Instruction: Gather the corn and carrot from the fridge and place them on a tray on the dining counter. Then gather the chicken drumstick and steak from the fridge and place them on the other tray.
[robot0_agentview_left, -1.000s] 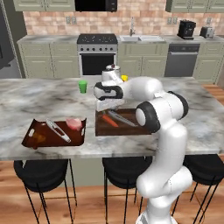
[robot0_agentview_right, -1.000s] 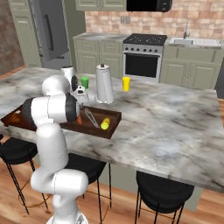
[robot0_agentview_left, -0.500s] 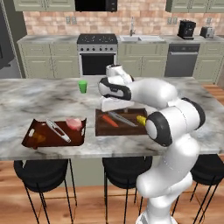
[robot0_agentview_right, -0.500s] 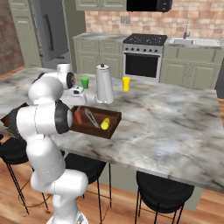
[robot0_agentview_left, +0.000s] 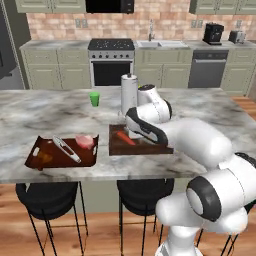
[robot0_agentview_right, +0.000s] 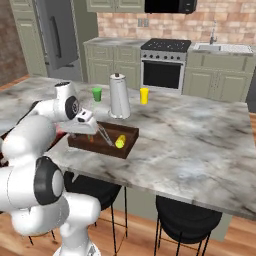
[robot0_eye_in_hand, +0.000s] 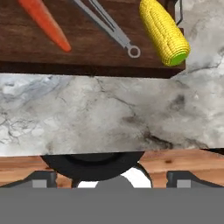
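Two vegetables, carrot (robot0_eye_in_hand: 46, 22) and corn (robot0_eye_in_hand: 163, 30), lie apart on the tray (robot0_eye_in_hand: 87, 54); the gripper (robot0_eye_in_hand: 111, 179), apparently spread wide, holds nothing.

Two trays (robot0_agentview_left: 62, 161); one carrot (robot0_eye_in_hand: 45, 22); one corn (robot0_eye_in_hand: 164, 31)

wall: red brick (robot0_agentview_left: 165, 22) behind the stove
stove: steel oven (robot0_agentview_left: 111, 62) set in sage-green cabinets (robot0_agentview_left: 52, 71)
sink: just right of the stove, tap (robot0_agentview_left: 150, 30) above it
fridge: grey (robot0_agentview_right: 61, 35), far left of the stove
counter: grey marble (robot0_agentview_right: 200, 135), in front of the stove
stools: black (robot0_agentview_left: 48, 196), under the counter
floor: wood (robot0_agentview_right: 150, 235)
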